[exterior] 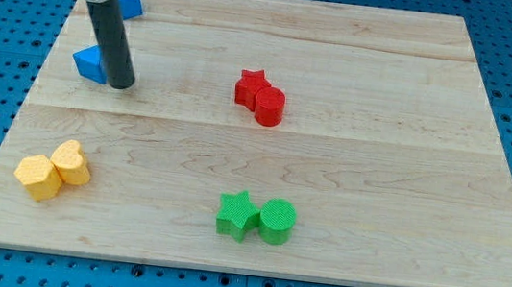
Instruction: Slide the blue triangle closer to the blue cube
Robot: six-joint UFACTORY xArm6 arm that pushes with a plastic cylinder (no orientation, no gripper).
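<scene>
The blue triangle (89, 63) lies near the board's left edge, towards the view's top. The blue cube (132, 0) sits above it near the top left corner, partly hidden by the arm. My tip (121, 83) rests on the board right against the triangle's right side, at its lower right. The rod rises up and to the left between the two blue blocks.
A red star (250, 86) and a red cylinder (270, 106) touch near the board's middle top. A green star (237, 215) and a green cylinder (277, 220) sit at the bottom middle. A yellow hexagon (37, 177) and a yellow heart (71, 162) sit at the bottom left.
</scene>
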